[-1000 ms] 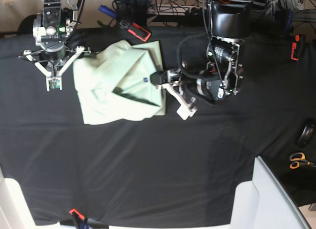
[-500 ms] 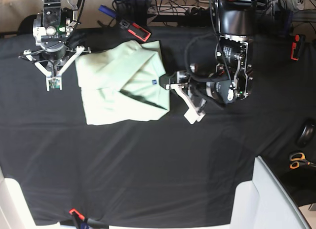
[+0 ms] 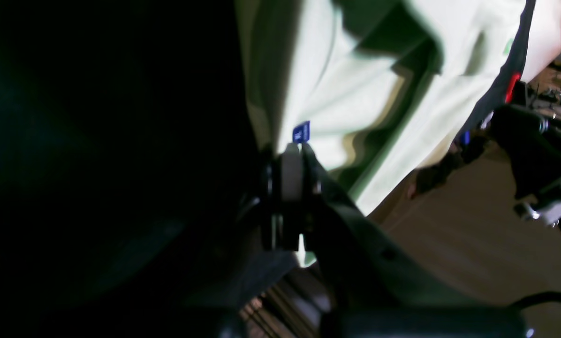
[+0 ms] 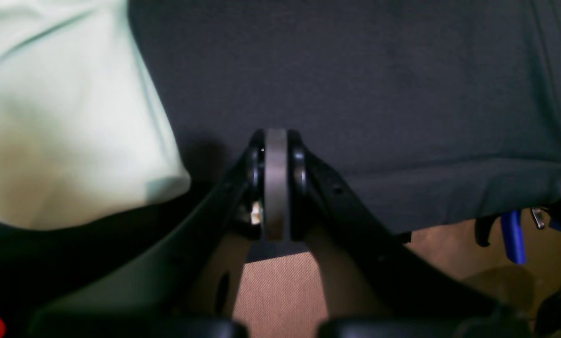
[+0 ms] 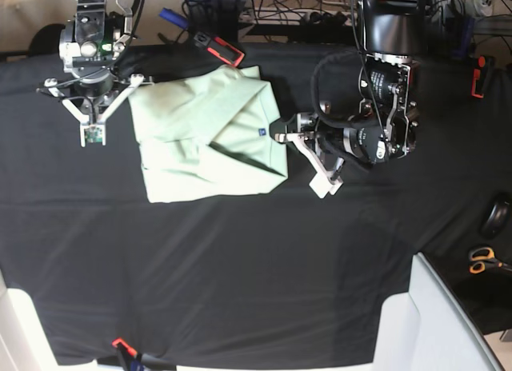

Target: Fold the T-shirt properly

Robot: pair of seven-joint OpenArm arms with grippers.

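Observation:
The pale mint-green T-shirt (image 5: 204, 139) lies folded on the black table cover (image 5: 240, 259), left of centre at the back. Its tiny dark blue label (image 5: 262, 132) is near its right edge. My left gripper (image 5: 281, 137) is shut on that right edge; the left wrist view shows its fingertips (image 3: 292, 157) pinching the cloth (image 3: 355, 94) just below the label (image 3: 301, 131). My right gripper (image 5: 90, 89) stands just left of the shirt's back left corner. In the right wrist view it (image 4: 276, 141) is shut and empty over bare cover, the shirt (image 4: 64, 117) beside it.
A red-and-black clamp (image 5: 218, 49) lies by the shirt's back edge. Another red tool (image 5: 478, 75) lies at the back right. Scissors (image 5: 482, 261) and a white bin (image 5: 448, 323) are at the front right. The table's back edge runs close behind both arms.
My left gripper has moved to the right, dragging the shirt's right edge and the whole shirt with it. The right arm has shifted slightly right.

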